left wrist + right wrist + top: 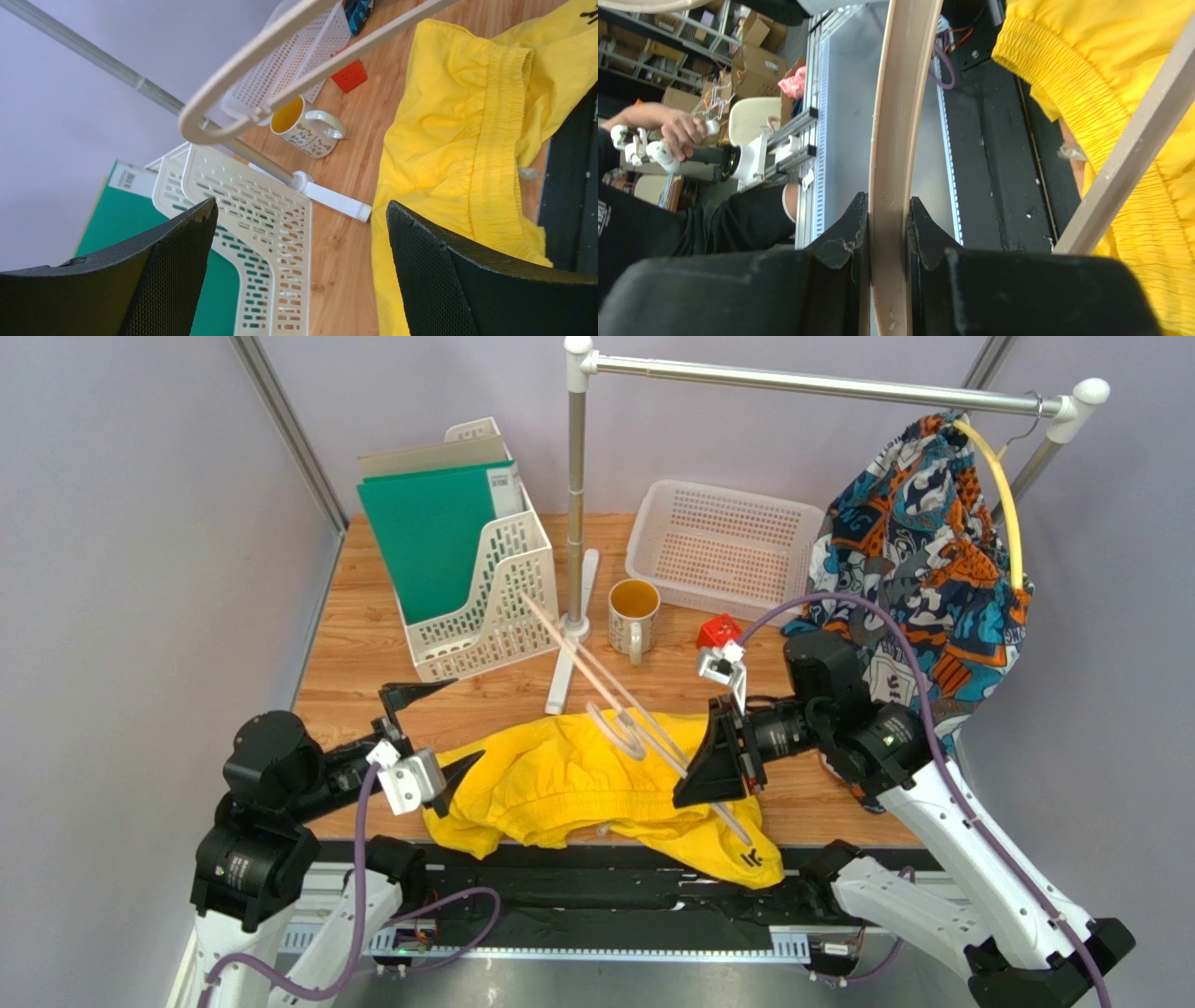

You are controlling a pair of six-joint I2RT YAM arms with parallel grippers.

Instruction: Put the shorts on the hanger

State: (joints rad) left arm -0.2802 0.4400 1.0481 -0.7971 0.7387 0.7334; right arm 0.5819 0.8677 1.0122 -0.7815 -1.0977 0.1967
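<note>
The yellow shorts (pixel 561 784) lie crumpled at the table's front edge, with a black logo at the right hem. The pale beige hanger (pixel 589 661) slants above them, its hook over the fabric. My right gripper (pixel 716 756) is shut on one hanger arm and holds it above the right side of the shorts. In the right wrist view the fingers (pixel 850 231) clamp the hanger (pixel 899 105), with the shorts (pixel 1130 84) beyond. My left gripper (pixel 435 732) is open and empty at the left edge of the shorts. The left wrist view shows the gripper (pixel 302 206), the shorts (pixel 456 140) and the hanger (pixel 281 49).
A white file rack with a green folder (pixel 463 546) stands at the back left. A mug (pixel 634 616), a white basket (pixel 723 539) and a small red object (pixel 718 630) sit behind the shorts. A rail stand (pixel 575 504) carries a patterned garment (pixel 926 532) on a thin yellow hanger.
</note>
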